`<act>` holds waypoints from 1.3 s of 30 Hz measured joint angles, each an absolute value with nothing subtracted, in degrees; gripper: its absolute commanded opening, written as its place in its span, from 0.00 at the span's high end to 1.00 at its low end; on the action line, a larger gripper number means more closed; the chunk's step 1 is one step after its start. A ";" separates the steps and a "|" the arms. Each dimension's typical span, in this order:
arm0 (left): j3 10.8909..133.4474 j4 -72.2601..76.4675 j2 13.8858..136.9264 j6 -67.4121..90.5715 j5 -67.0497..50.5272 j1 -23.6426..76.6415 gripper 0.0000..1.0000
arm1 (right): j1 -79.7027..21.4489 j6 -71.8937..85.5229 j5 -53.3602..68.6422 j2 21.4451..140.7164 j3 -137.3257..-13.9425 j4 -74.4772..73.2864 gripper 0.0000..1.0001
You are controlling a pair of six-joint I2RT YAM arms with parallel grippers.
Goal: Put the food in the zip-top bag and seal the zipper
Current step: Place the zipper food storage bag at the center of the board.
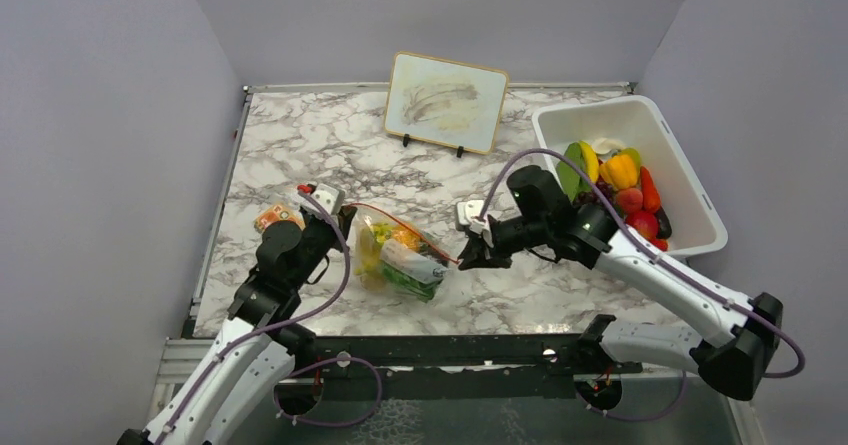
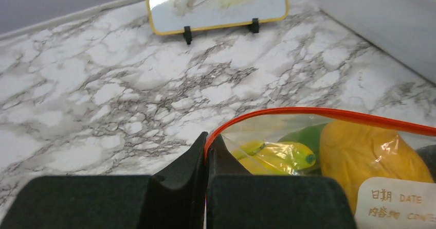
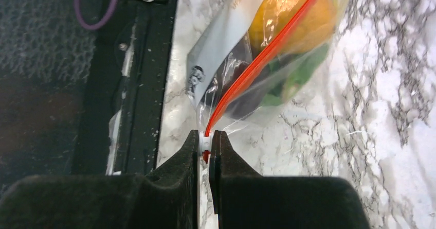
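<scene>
The left end effector (image 2: 206, 154) and right end effector (image 3: 204, 145) each pinch one end of the thin red-orange zipper strip (image 2: 329, 112) on the clear plastic bag (image 1: 402, 255) held up over the marbled tabletop (image 1: 300, 145).

There are two black two-finger grippers, the left gripper (image 1: 350, 223) and the right gripper (image 1: 468, 255). There is one clear floppy zip-top bag (image 1: 405, 260) with one red-orange zipper strip (image 2: 334, 112). Four toy food pieces show inside it: one yellow banana (image 2: 280, 154), one green piece (image 2: 308, 136), one orange piece (image 2: 370, 152) and one dark piece (image 3: 241, 103). One white rectangular plastic tub (image 1: 700, 207), far right, holds more toy pieces, too heaped to count. One framed white board (image 1: 446, 100) stands at the far edge. One small orange patterned card (image 1: 272, 215) lies at the left.
</scene>
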State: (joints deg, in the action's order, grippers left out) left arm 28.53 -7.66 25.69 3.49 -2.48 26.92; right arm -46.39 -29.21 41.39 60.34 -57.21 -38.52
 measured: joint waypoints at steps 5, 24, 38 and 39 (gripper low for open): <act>28.18 -1.32 37.85 3.53 4.78 26.35 0.75 | -46.11 -27.18 34.61 71.50 -59.46 -34.92 0.89; 41.43 3.79 54.30 3.70 13.80 26.09 0.01 | -39.53 -17.02 11.22 74.04 -60.10 -19.86 0.26; 39.92 -2.11 50.50 19.77 5.21 26.11 0.27 | -39.53 14.55 18.17 59.77 -44.64 -7.68 0.63; 38.94 -2.46 50.61 21.17 5.04 26.11 0.29 | -39.55 17.37 18.68 59.77 -43.38 -7.09 0.63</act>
